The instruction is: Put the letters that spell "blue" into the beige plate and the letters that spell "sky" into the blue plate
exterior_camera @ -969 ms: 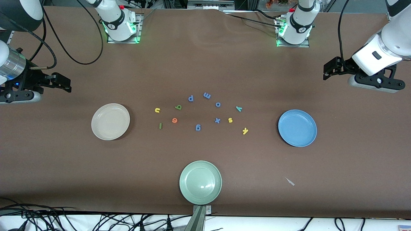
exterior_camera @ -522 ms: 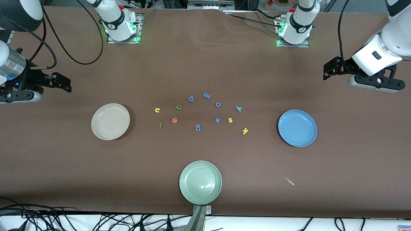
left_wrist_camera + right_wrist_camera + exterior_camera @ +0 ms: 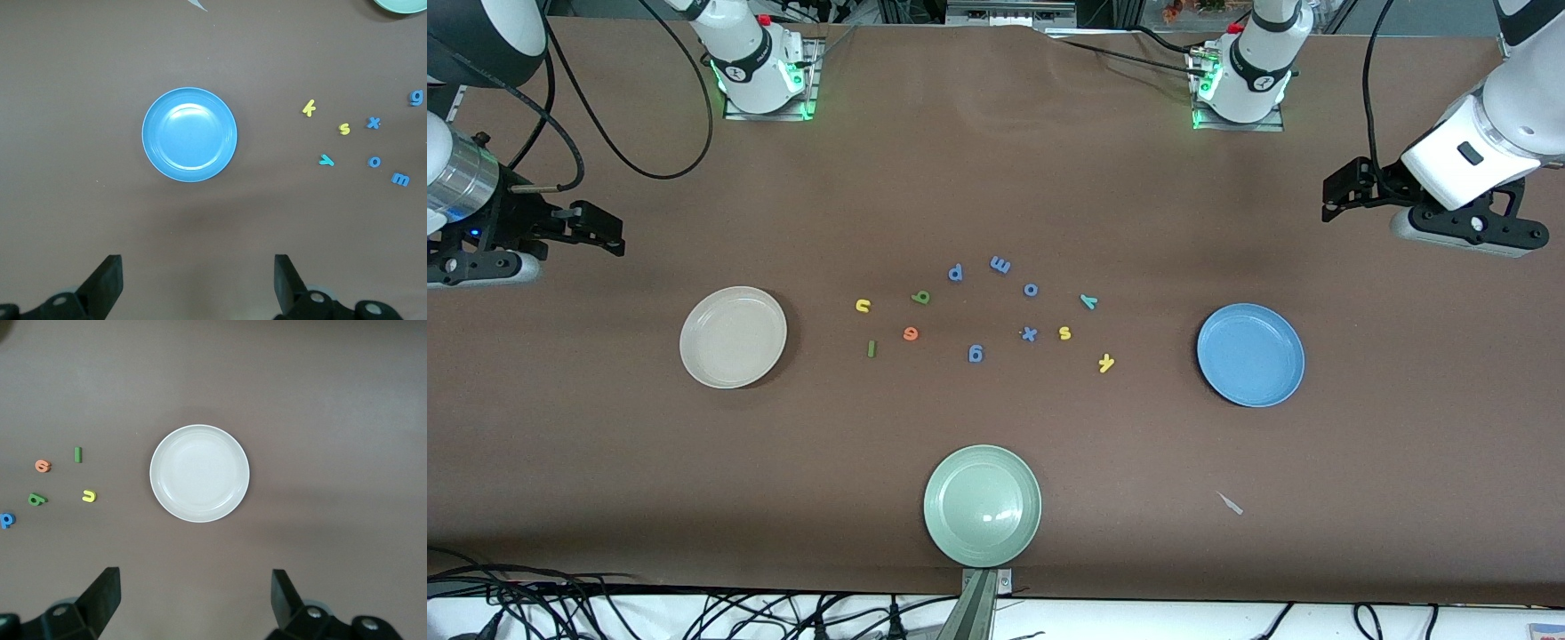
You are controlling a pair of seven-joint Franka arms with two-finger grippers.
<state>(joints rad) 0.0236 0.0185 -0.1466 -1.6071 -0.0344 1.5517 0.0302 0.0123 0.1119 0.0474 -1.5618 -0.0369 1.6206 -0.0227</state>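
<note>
nothing placed yet: beige plate and blue plate both sat bare on the table, beige toward the right arm's end, blue toward the left arm's. between them lay the letters: yellow u, olive b, orange e and green l nearer the beige plate; teal y, yellow s and yellow k nearer the blue plate. blue p, m, o, x, g sat mixed among them. left claw hung over the table by the blue plate, jaws apart, empty; right claw likewise by the beige plate, jaws apart, empty. risks as judged: letters tiny and flat, so a pinch could skid or flick one away; x lay just beside s, so a wide-open claw might nudge it; yellow u could be mistaken for a sky letter; pale green plate a wrong drop spot.
</note>
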